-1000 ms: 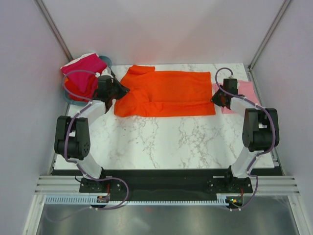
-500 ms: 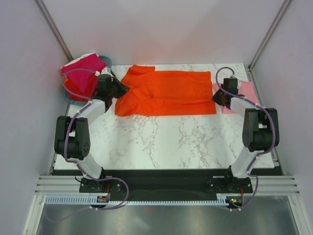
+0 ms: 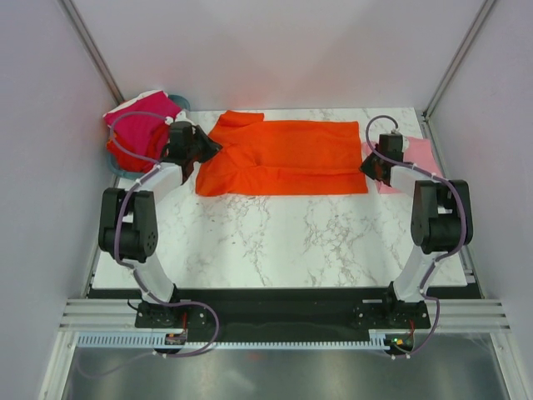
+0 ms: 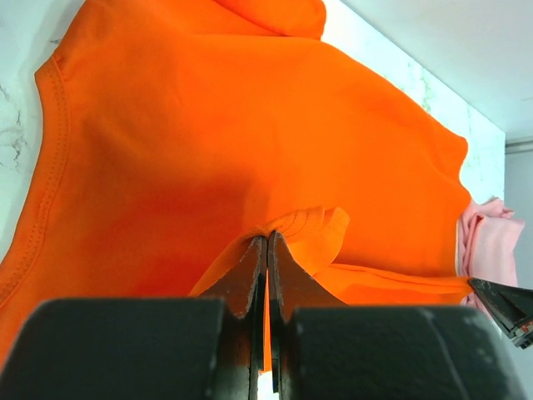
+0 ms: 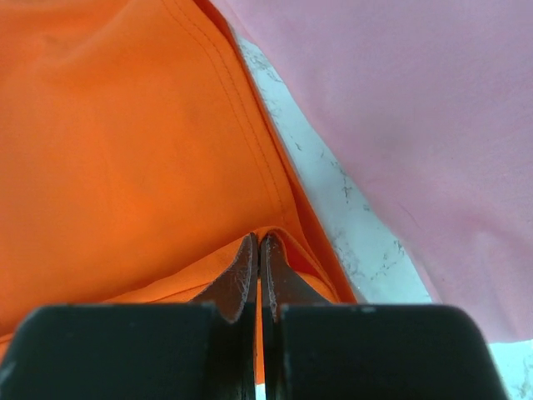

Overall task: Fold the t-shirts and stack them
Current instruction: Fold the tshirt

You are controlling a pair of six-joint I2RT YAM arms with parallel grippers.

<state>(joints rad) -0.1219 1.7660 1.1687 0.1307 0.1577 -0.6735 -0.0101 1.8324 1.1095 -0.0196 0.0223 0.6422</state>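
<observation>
The bright orange-red t-shirt [image 3: 283, 158] lies spread across the far part of the marble table, with its near edge doubled over. My left gripper [image 3: 202, 154] is shut on a fold of it at its left end; the left wrist view shows the cloth [image 4: 208, 150] pinched between the closed jaws. My right gripper [image 3: 371, 167] is shut on its right edge, where the right wrist view shows the orange cloth [image 5: 125, 150]. A light pink t-shirt [image 3: 412, 162] lies folded at the far right, also in the right wrist view [image 5: 416, 108]. Magenta, red and white shirts [image 3: 141, 129] are piled at the far left.
A teal basket [image 3: 179, 102] holds the pile of shirts at the far left corner. Grey walls with metal posts close in the table on three sides. The marble table [image 3: 275, 242] shows bare between the shirt and the arm bases.
Both grippers have carried the shirt's near edge a little further away from the bases, so the orange shirt's near edge now lies straighter and the shirt looks narrower. The left arm has stretched further out.
</observation>
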